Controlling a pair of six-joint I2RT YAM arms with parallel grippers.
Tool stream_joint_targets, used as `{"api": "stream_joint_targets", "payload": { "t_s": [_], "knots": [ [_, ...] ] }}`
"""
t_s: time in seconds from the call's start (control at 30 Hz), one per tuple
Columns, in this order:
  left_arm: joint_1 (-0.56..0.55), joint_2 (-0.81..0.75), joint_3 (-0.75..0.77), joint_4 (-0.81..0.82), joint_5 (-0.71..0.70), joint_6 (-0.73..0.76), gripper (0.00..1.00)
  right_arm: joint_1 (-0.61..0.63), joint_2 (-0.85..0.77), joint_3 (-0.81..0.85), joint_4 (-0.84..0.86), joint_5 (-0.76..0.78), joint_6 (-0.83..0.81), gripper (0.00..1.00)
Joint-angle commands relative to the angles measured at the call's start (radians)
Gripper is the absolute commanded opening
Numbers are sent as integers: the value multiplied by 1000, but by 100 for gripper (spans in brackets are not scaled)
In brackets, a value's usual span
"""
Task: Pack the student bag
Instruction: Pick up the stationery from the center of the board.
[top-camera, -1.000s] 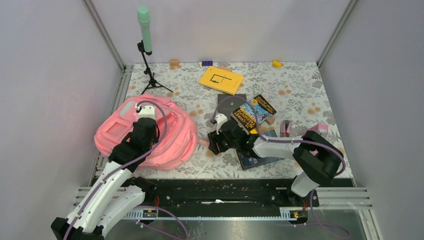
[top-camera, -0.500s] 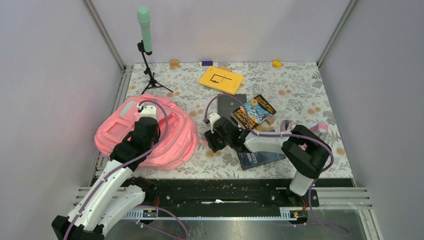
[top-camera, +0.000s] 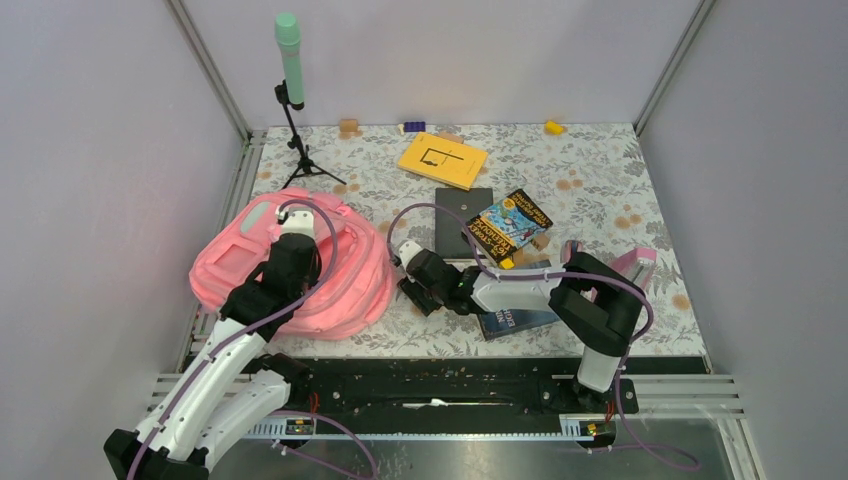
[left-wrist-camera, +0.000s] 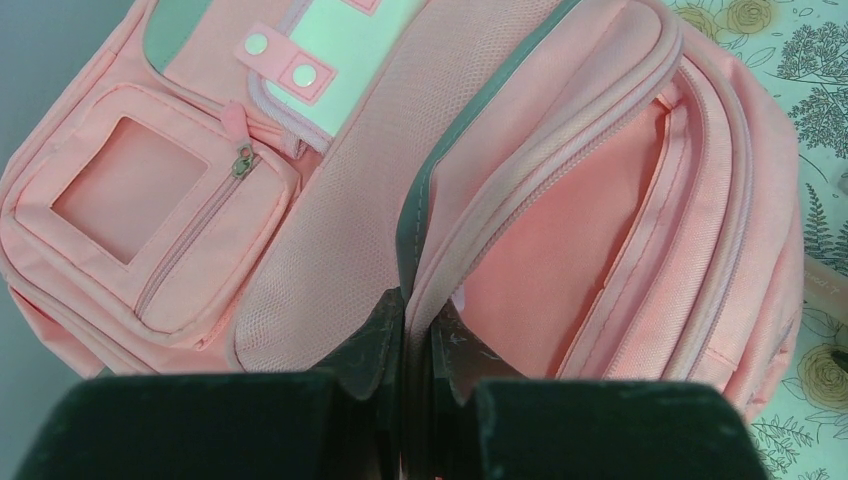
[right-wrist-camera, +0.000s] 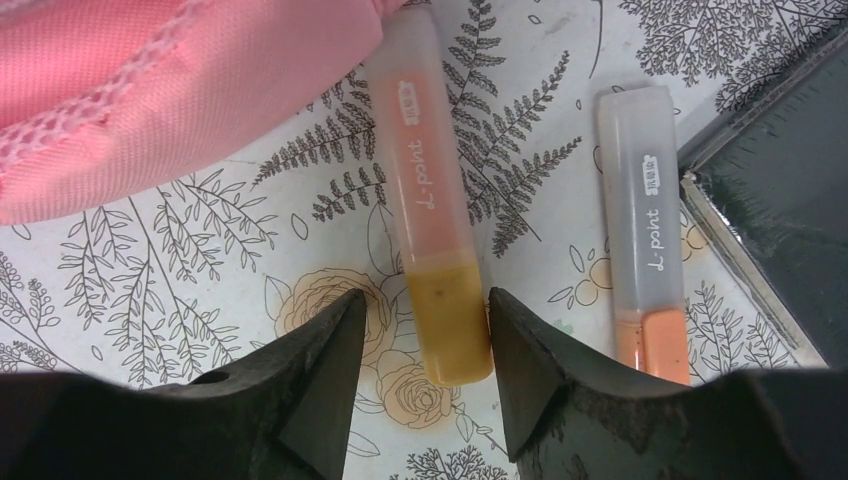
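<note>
Jaws of the left gripper (left-wrist-camera: 405, 335) pinch shut on the bag's (left-wrist-camera: 560, 250) opening rim; the bag lies at the table's (top-camera: 610, 170) left. Right gripper (right-wrist-camera: 427, 335) jaws stand half open astride a marker (right-wrist-camera: 425, 200) just beside the bag.

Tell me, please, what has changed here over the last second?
The right arm lowered its hand and turned the wrist; its jaws now straddle the yellow-ended marker. The left arm, jaws shut on the bag's rim, the bag and the yellow book stayed put.
</note>
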Motion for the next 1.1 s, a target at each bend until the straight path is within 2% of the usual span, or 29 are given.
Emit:
{"api": "stream_joint_targets", "payload": {
  "t_s": [0.0, 0.2, 0.37, 0.67, 0.77, 0.9, 0.93, 0.97, 1.07],
  "knots": [
    [3, -5, 47, 101, 13, 4, 0, 13, 4, 36, -19, 0, -19, 55],
    [3, -7, 47, 101, 13, 4, 0, 13, 34, 57, -34, -38, -25, 50],
    [3, -11, 47, 101, 14, 5, 0, 14, 26, 57, -72, -78, 0, 52],
    [3, -5, 48, 104, 26, 10, 0, 15, 32, 44, -79, -28, 55, 45],
    [3, -2, 50, 107, 29, 12, 0, 14, 23, 24, -58, -10, 62, 37],
    [3, -7, 47, 115, 56, 20, 0, 14, 3, 12, -57, 20, 73, 8],
    [3, -6, 47, 116, 69, 25, 0, 14, -9, -1, -53, 22, 74, 3],
    [4, -9, 49, 117, 100, 32, 0, 14, -26, -23, -8, 25, 79, 0],
    [3, -32, 41, 141, 167, 50, 0, 15, -88, -84, 37, 61, 99, 0]
  ]
}}
